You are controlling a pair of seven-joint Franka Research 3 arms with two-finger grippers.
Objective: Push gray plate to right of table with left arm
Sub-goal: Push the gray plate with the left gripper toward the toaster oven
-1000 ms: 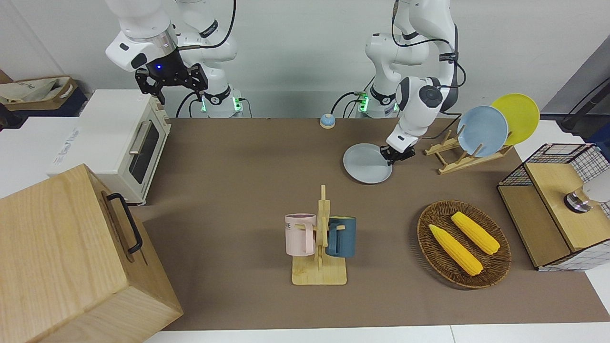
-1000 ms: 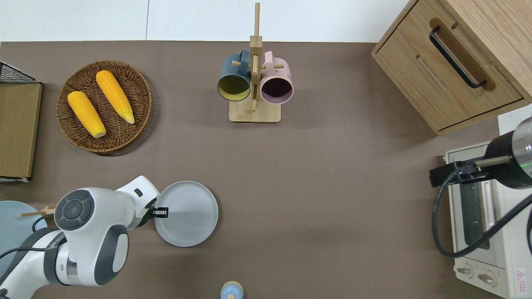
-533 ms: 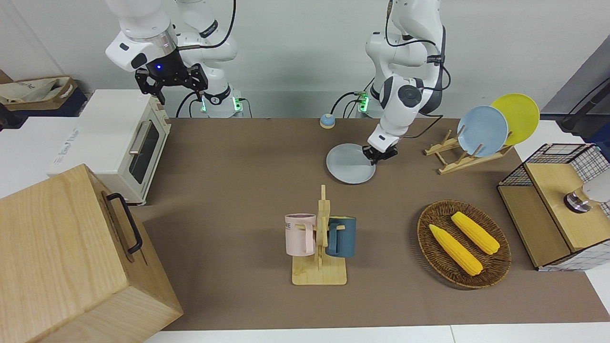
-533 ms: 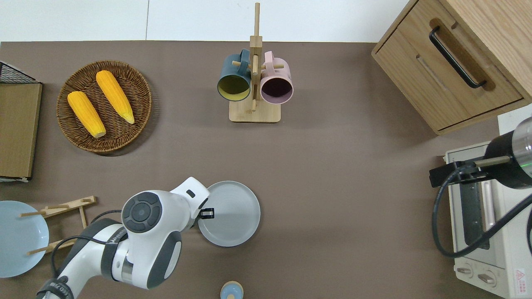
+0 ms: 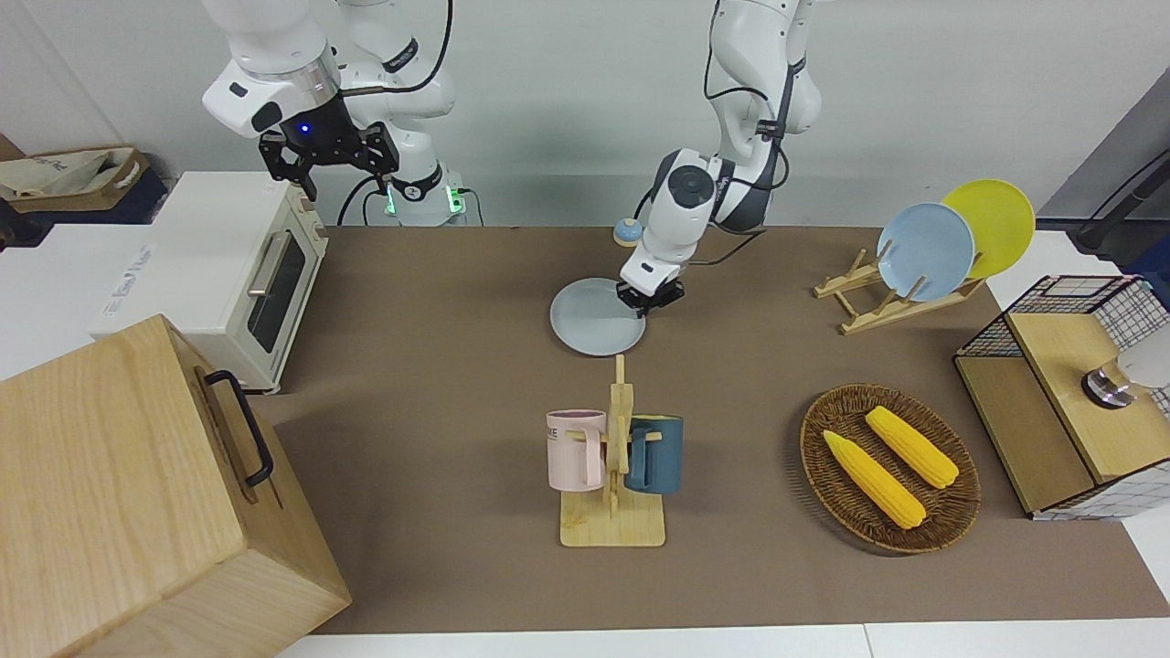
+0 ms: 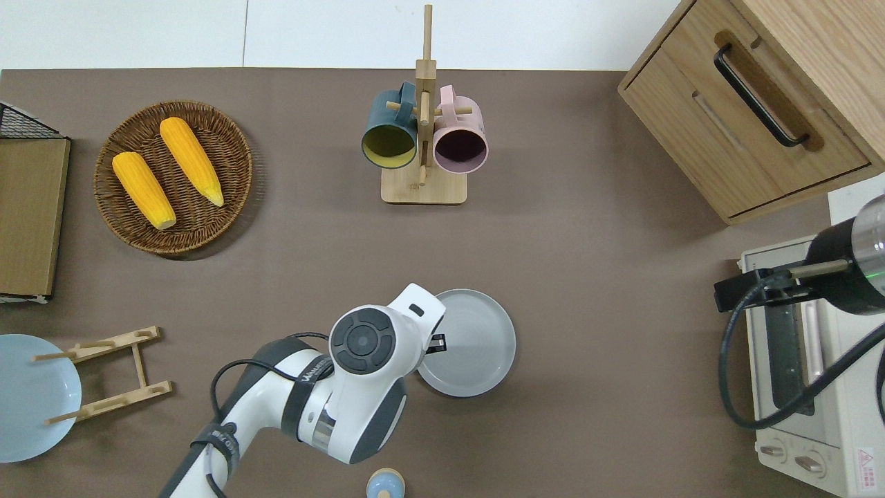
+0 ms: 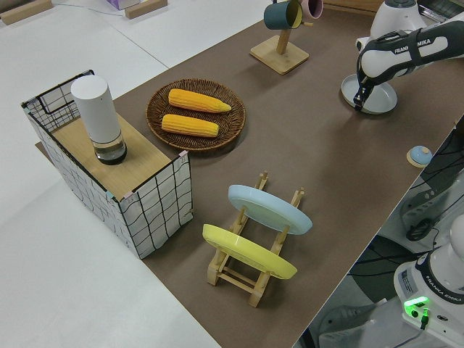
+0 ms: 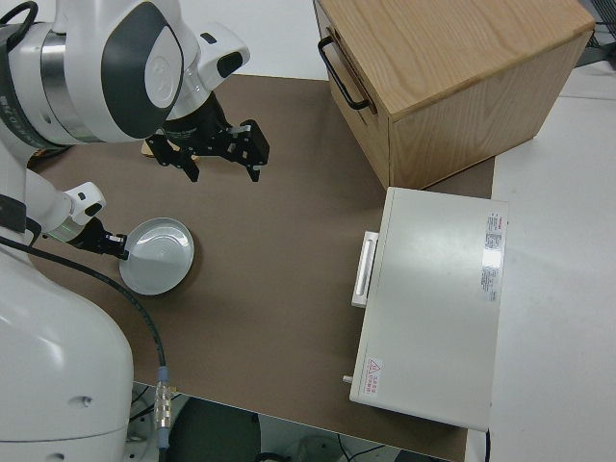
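Observation:
The gray plate point(image 5: 596, 318) lies flat on the brown table point(image 5: 439, 366), nearer to the robots than the mug rack. It also shows in the overhead view point(image 6: 473, 346), the left side view point(image 7: 378, 98) and the right side view point(image 8: 159, 255). My left gripper point(image 5: 651, 298) is low and shut. Its fingertips point(image 6: 437, 341) touch the plate's rim on the side toward the left arm's end of the table. It holds nothing. My right gripper point(image 8: 221, 159) is parked, open and empty.
A mug rack point(image 5: 614, 457) with two mugs stands at mid-table. A toaster oven point(image 5: 247, 274) and a wooden cabinet point(image 5: 137, 493) are at the right arm's end. A corn basket point(image 5: 888, 466), a dish rack point(image 5: 893, 308) and a small bell point(image 5: 627, 231) are there too.
My left gripper has moved toward the right arm's end of the table, and the gray plate has slid along with it, away from the dish rack. The right arm has not moved.

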